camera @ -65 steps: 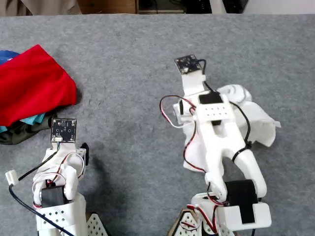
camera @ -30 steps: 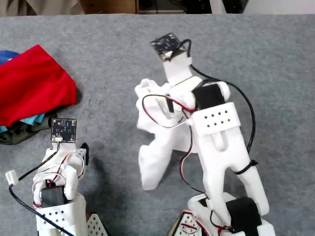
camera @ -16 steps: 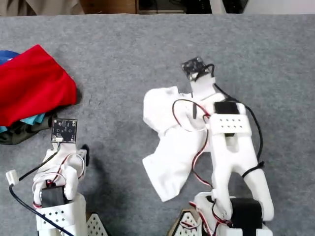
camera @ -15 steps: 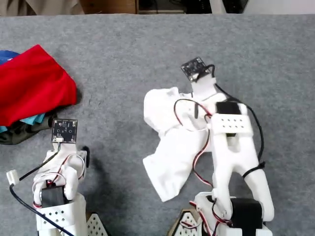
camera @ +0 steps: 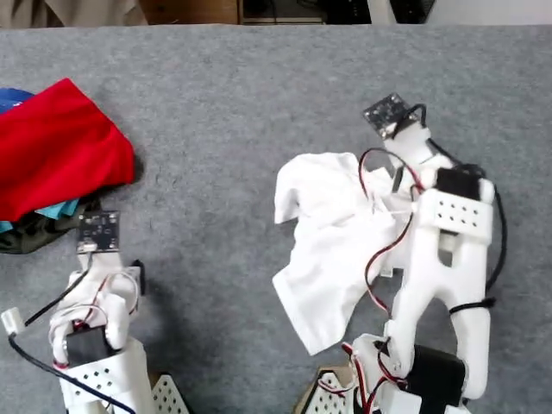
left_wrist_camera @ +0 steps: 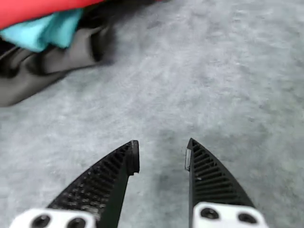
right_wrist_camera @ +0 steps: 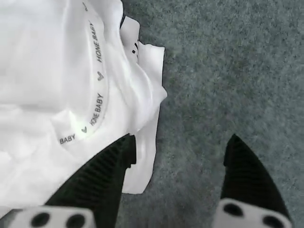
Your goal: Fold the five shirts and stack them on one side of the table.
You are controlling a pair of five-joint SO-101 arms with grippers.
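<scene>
At the table's (camera: 216, 95) left edge sat a stack of folded shirts. A smooth red shirt (camera: 60, 147) lay on top, with a teal shirt (camera: 53, 210) and a dark shirt (camera: 30, 235) under it and a sliver of blue (camera: 10, 97) at the far side. The table cover was grey and felt-like.

The left gripper (left_wrist_camera: 161, 154) hung near that stack over bare grey cover. Its two black, ribbed, wedge-shaped fingers were parted by a moderate gap and had hold of nothing. The left wrist view brought out the soft rolled folds of the teal and dark cloth, which the high view flattened.

Right of centre lay the white shirt (camera: 332, 246), crumpled and unfolded, in an irregular spread. The right wrist view showed its printed neck tape.

The right gripper (right_wrist_camera: 183, 142) was spread wide and empty. One finger stood over the shirt's edge, the other over bare cover.
</scene>
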